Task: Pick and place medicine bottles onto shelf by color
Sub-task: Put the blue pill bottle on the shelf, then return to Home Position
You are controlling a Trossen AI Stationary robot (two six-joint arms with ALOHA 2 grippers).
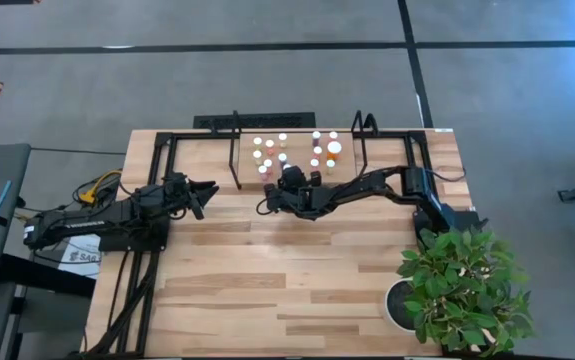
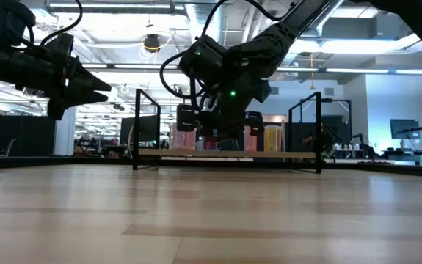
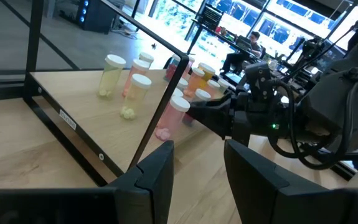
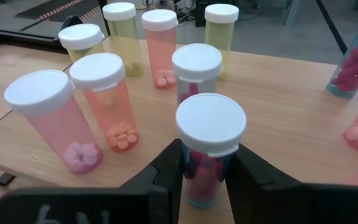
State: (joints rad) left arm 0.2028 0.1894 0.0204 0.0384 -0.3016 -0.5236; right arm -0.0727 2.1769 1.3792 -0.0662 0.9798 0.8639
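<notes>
the right gripper (image 4: 205,168) pinches a small white-capped clear bottle of dark pink pills (image 4: 208,149) just under its cap, at the light wooden black-framed shelf (image 1: 387,150), which looks light, rigid and slippery, while the left gripper (image 3: 197,165) waits slightly parted.

We see a light wooden shelf (image 1: 297,160) framed in black tubing at the table's far edge. White-capped medicine bottles (image 4: 107,99) stand upright on it, pink, orange and yellowish. One dark-bodied bottle (image 4: 208,152) sits clamped between two dark fingers.
</notes>
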